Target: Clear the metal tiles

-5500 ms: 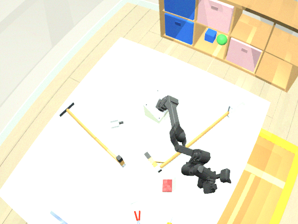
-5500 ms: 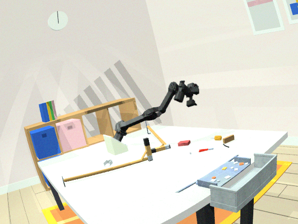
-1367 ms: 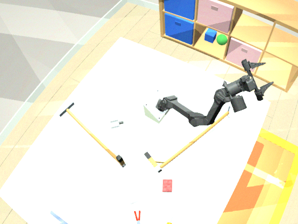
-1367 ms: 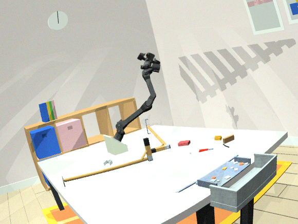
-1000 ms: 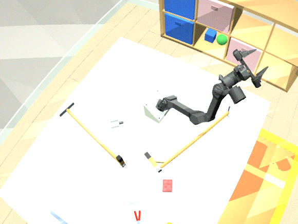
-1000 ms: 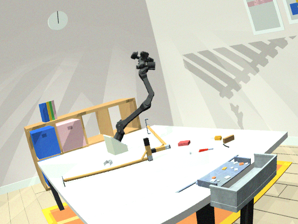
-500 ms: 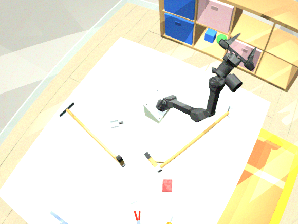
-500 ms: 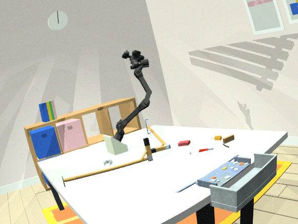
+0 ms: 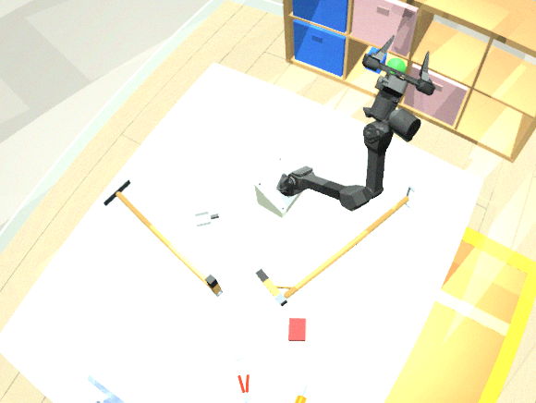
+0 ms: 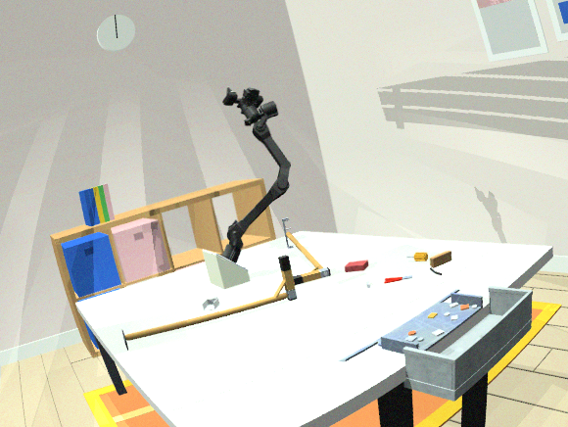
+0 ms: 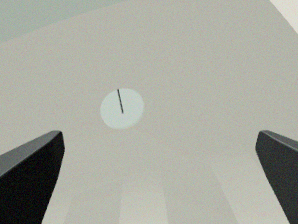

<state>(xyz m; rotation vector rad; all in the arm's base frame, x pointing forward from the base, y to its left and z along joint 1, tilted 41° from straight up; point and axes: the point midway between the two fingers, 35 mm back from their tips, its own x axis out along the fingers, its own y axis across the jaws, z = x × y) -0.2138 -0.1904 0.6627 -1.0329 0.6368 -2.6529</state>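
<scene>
The long scraper (image 9: pixel 159 236) (image 10: pixel 206 317), a wooden stick with a black cross blade at one end, lies flat on the white table left of the arm's base. The steel bench plate (image 10: pixel 420 323) (image 9: pixel 99 385) lies at the table's near edge with several small white and orange tiles (image 10: pixel 433 314) on it. The grey catch box (image 10: pixel 455 367) stands against it. My gripper (image 9: pixel 407 55) (image 10: pixel 232 96) (image 11: pixel 160 135) is open and empty. It is raised high above the table's shelf side and points up at the wall, far from the scraper and the plate.
A second long stick (image 9: pixel 347 247) (image 10: pixel 304 250) with a hooked end and a short tool (image 9: pixel 270 284) (image 10: pixel 286 276) lie near the middle. A red block (image 9: pixel 297 329) (image 10: pixel 355 265), a red-handled tool (image 9: pixel 243 384) (image 10: pixel 397 279), small grey parts (image 9: pixel 205 217) (image 10: pixel 211 304) and a wooden shelf (image 9: pixel 462 28) (image 10: pixel 147 235) are around.
</scene>
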